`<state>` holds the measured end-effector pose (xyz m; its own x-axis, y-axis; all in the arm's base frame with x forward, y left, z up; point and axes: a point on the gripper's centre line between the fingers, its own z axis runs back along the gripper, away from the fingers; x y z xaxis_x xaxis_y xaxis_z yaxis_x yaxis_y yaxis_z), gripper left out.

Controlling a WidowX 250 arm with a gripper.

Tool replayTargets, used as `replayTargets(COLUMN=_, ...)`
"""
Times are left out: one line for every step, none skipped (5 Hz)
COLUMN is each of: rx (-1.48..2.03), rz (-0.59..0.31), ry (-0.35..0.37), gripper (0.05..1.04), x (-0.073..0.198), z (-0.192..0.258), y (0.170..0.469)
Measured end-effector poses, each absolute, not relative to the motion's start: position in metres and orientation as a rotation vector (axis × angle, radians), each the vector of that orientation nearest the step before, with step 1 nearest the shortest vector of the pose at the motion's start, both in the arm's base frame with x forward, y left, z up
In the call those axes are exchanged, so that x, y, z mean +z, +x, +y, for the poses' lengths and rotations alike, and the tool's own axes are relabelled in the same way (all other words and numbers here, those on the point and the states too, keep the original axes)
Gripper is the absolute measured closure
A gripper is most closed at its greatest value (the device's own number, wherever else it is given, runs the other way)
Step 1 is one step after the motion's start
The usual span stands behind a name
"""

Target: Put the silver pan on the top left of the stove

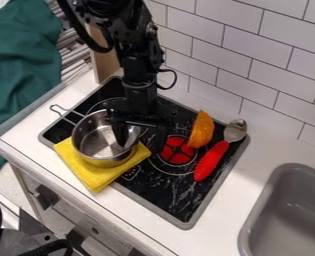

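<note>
My hand (142,145) is wide open, gripping nothing, astride the 3 o'clock rim of the silver pan (91,156), which sits on a yellow cloth (98,176) overhanging the 8 o'clock edge of the stove (170,202).

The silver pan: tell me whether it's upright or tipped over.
Upright: the pan has its open top facing up, its inside showing.

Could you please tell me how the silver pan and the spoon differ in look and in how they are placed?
The silver pan is round and deep, while the spoon is long and slim. The pan's handle is bare metal wire, whereas the spoon's is bright red. The pan sits on the yellow cloth; the spoon lies on the black stovetop, its bowl near the far edge. Both have shiny metal bowls.
</note>
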<state>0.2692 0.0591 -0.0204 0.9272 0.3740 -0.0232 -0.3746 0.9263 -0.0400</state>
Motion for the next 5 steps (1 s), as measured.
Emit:
replayTargets(rx=0.381, rz=0.014, ry=-0.033, gripper=0.499, x=-0.0204, z=0.0569, y=0.2707)
replayTargets(rx=0.372, rz=0.028, ry=-0.031, gripper=0.787, x=-0.0242, z=0.0563, y=0.2719)
replayTargets(rx=0.379, rz=0.040, ry=-0.036, gripper=0.970, x=-0.0299, z=0.0545, y=0.2717)
replayTargets(rx=0.380, rz=0.037, ry=-0.039, gripper=1.017, x=-0.0296, z=0.0539, y=0.2753)
replayTargets(rx=0.373, rz=0.039, ry=-0.028, gripper=1.018, x=-0.0297, z=0.0494, y=0.2751)
